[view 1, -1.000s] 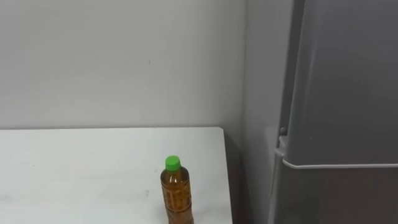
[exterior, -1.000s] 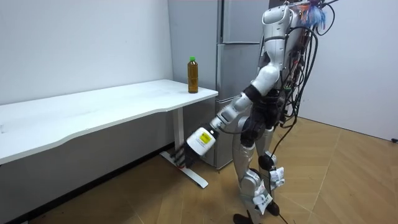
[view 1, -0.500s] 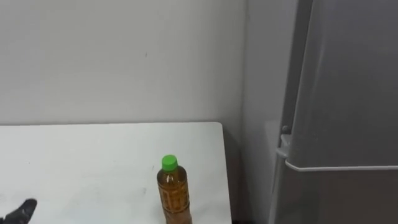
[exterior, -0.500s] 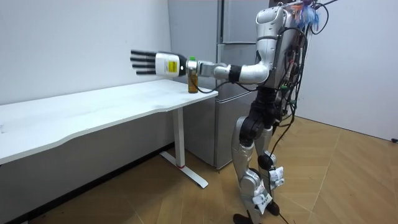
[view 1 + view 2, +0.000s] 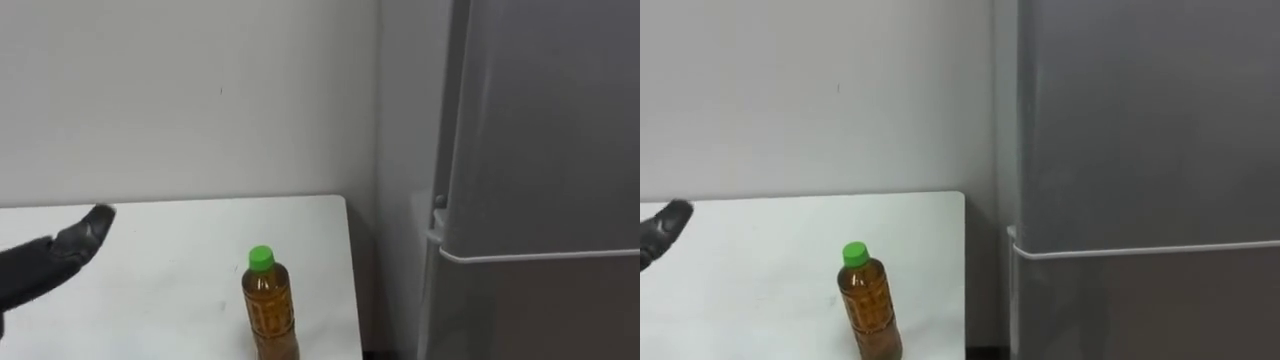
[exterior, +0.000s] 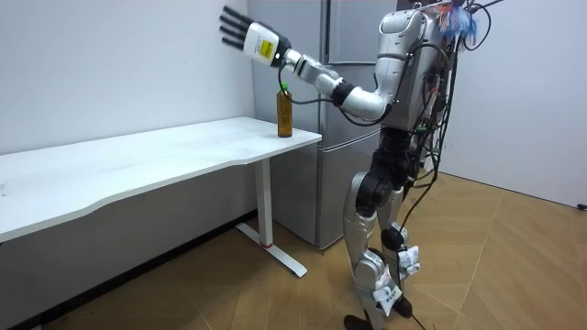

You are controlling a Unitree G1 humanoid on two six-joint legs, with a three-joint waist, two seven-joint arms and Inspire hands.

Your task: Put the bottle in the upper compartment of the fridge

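Move the left hand (image 6: 240, 32), empty with fingers straight and raised high, to the upper door of the closed fridge to open it, and leave the bottle (image 5: 268, 318) standing upright on the table (image 5: 150, 235) end nearest the fridge (image 5: 540, 150).

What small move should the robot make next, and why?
Probably move the left robot hand toward the upper fridge door: the hand is open, raised above the table, and the bottle stands upright, untouched, beside the shut fridge.
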